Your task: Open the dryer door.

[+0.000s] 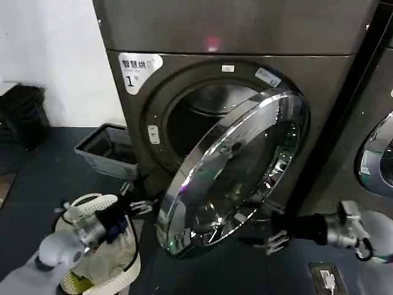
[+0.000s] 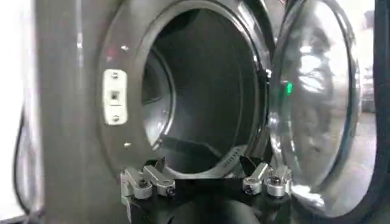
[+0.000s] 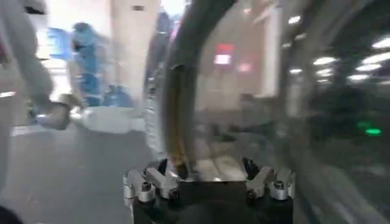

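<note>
The dryer (image 1: 245,27), dark grey with a white label marked "1", has its round opening and steel drum (image 1: 206,101) exposed. The dryer door (image 1: 239,166), chrome-rimmed with dark glass, stands swung partly out, hinged on the right. My left gripper (image 1: 136,200) is open, low at the door's free left edge, and faces the drum (image 2: 201,91) in the left wrist view (image 2: 203,165). My right gripper (image 1: 273,230) is open below the door's lower right. In its wrist view the door's chrome rim (image 3: 177,115) rises between the fingers (image 3: 206,164); I cannot tell if it touches.
A grey crate (image 1: 107,150) sits on the floor left of the dryer. A white laundry basket (image 1: 126,270) with cloth lies under my left arm. The neighbouring machine (image 1: 377,153) stands at the right. A small white device (image 1: 328,279) lies on the dark floor.
</note>
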### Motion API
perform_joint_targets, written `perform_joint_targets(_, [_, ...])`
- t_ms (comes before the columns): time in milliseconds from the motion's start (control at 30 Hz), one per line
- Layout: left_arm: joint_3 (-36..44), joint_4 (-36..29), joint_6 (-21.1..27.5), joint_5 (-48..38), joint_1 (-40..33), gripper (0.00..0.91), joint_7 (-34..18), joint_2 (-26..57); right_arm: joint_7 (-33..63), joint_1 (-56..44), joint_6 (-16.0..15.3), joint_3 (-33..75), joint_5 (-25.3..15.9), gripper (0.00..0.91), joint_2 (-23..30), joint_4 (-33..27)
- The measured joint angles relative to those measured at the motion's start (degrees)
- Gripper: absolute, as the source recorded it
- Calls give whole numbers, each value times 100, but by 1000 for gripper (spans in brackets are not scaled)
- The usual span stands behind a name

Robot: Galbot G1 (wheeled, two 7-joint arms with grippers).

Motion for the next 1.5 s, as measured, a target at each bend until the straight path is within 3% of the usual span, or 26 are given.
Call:
perform_joint_targets(200, [425, -61, 29, -115, -194, 907, 162, 112, 1043, -326, -2, 773, 198, 907, 368, 242])
perform_joint_targets(500, [1062, -370, 66, -29, -396, 907, 366, 174, 2723, -843, 297, 2091, 293, 907, 1032, 834])
perform_joint_targets(967, [2490, -678, 35, -13, -1322, 907, 357, -23, 5341, -1552, 322, 4251, 28, 907, 1120, 998])
perform_joint_targets(1267, [3849, -231, -20, -121, -2474, 907, 237, -626, 5993, -1907, 281, 5392, -71, 907, 992, 791])
perform_joint_targets(1500, [4589, 282, -131, -133, -3269, 907, 189, -1391, 5720, -2112, 179, 6110, -68, 907, 878, 639])
